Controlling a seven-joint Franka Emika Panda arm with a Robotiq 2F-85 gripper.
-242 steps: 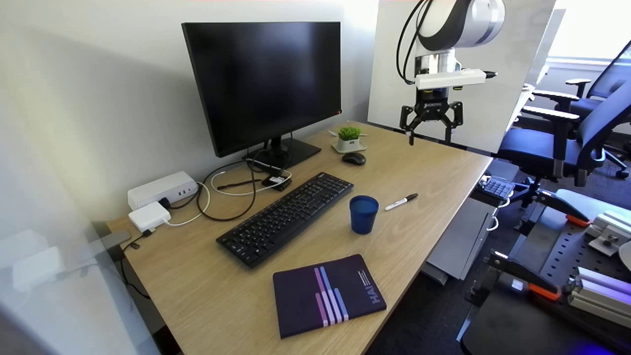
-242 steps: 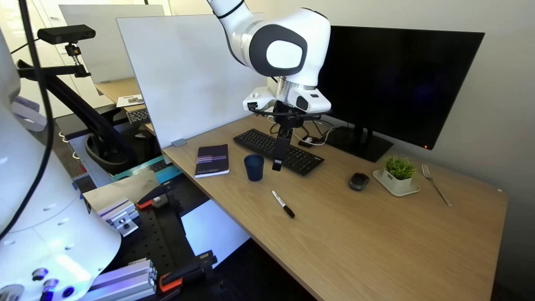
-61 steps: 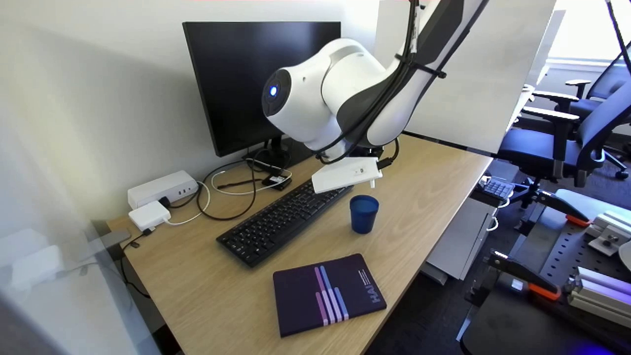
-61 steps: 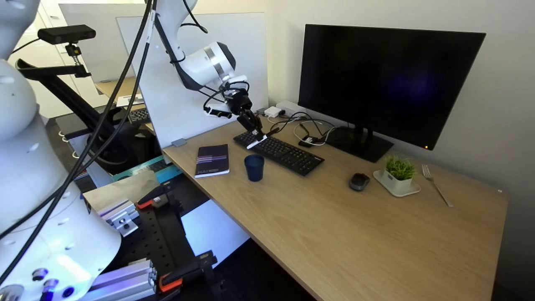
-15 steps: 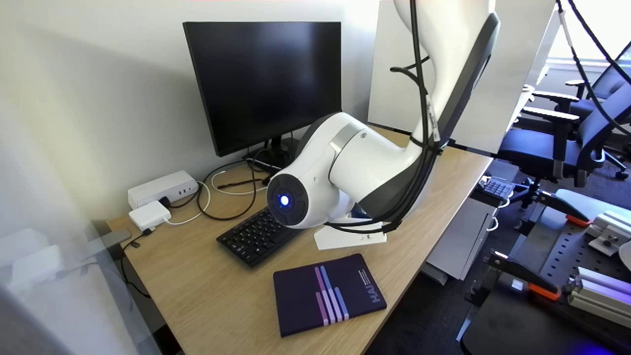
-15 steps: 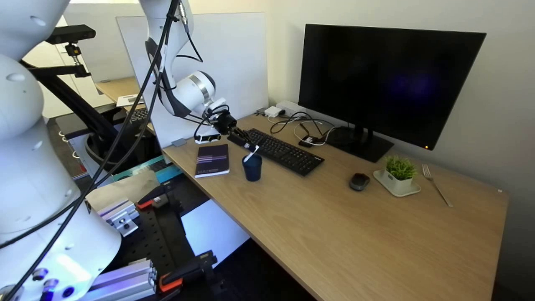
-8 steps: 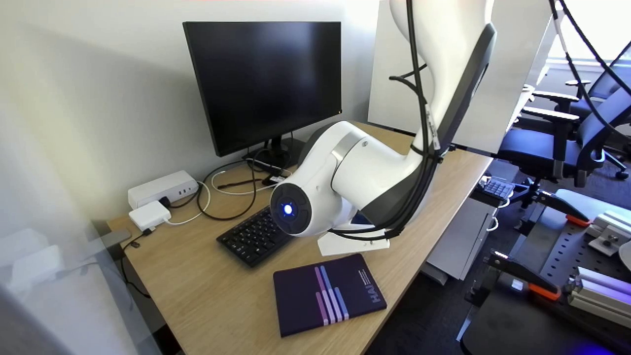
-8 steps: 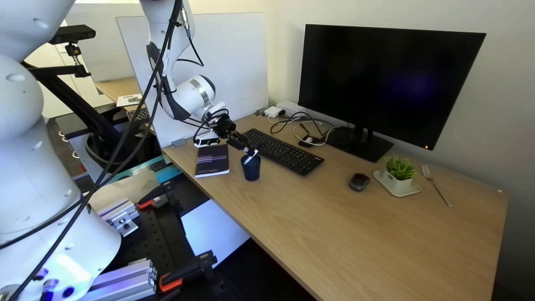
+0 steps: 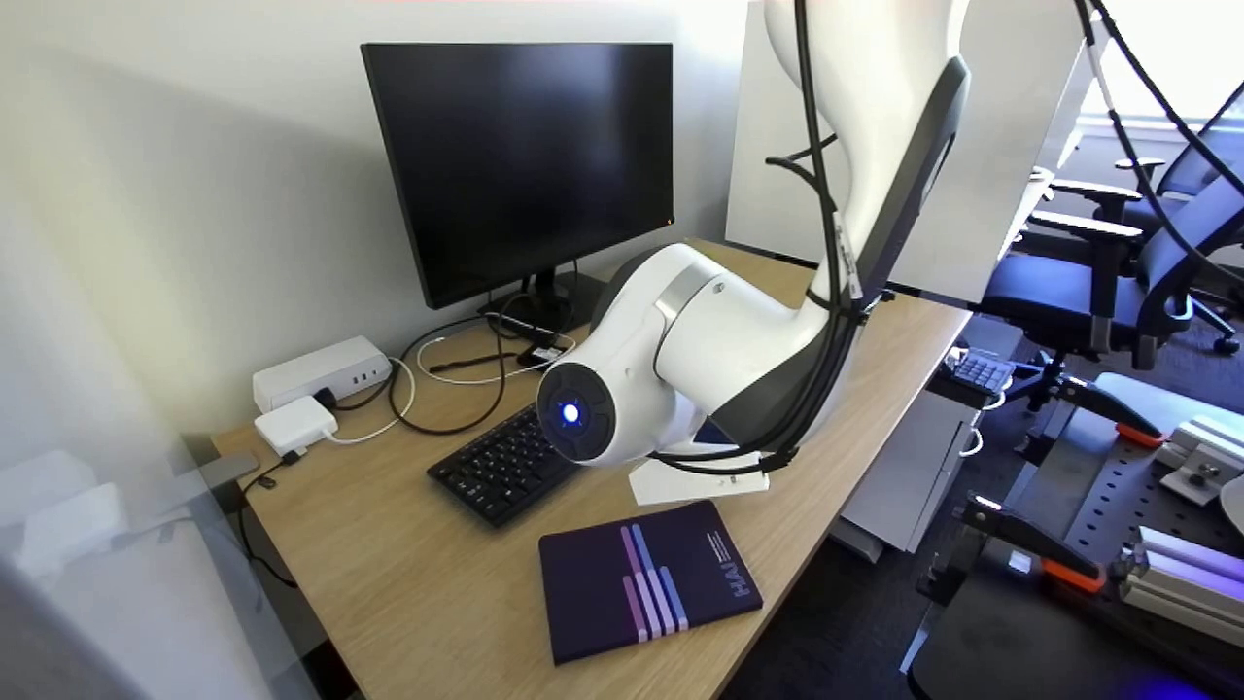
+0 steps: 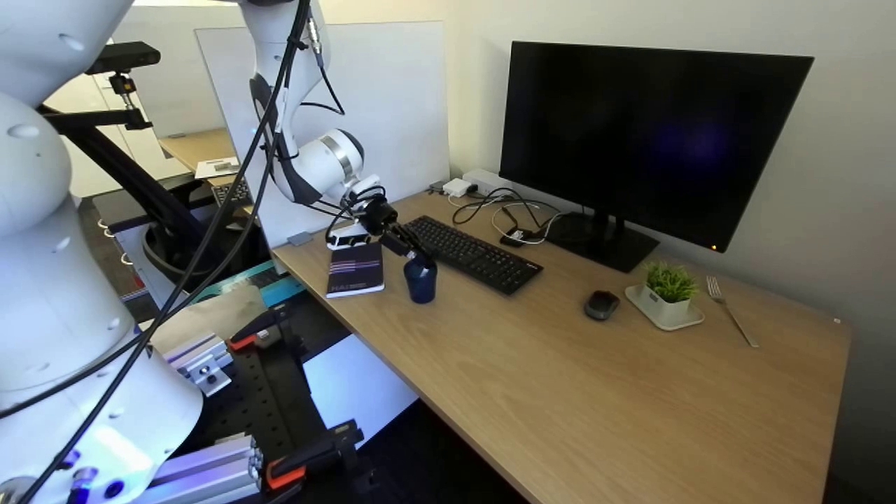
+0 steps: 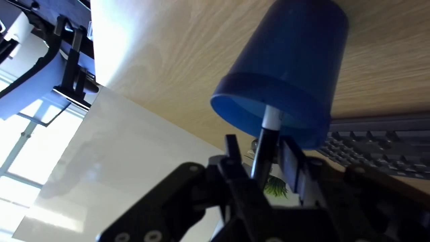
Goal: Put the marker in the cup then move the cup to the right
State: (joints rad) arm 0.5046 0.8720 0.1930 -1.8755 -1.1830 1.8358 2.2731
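The dark blue cup (image 11: pixel 295 47) stands on the desk, its mouth facing my gripper (image 11: pixel 258 138) in the wrist view. The marker (image 11: pixel 265 151) leans into that mouth: its white body goes inside and its black end sticks out between my fingers. A gap shows on the left of the marker, while its far end is hidden inside the cup; the jaws stand apart around it. In an exterior view the gripper (image 10: pixel 416 256) reaches down at a slant to the rim of the cup (image 10: pixel 421 284). Another exterior view has the arm covering nearly all of the cup.
Behind the cup lies a black keyboard (image 10: pixel 476 252), and a dark notebook (image 10: pixel 355 267) is beside it. Farther along the desk are a mouse (image 10: pixel 601 304), a potted plant (image 10: pixel 668 281) and a fork (image 10: pixel 731 311). A monitor (image 10: pixel 651 147) rises at the back.
The jaws have spread from their grip on the marker. The gripper has come lower to the rim, the marker's white body has sunk from sight in an exterior view, and the cup has shifted slightly.
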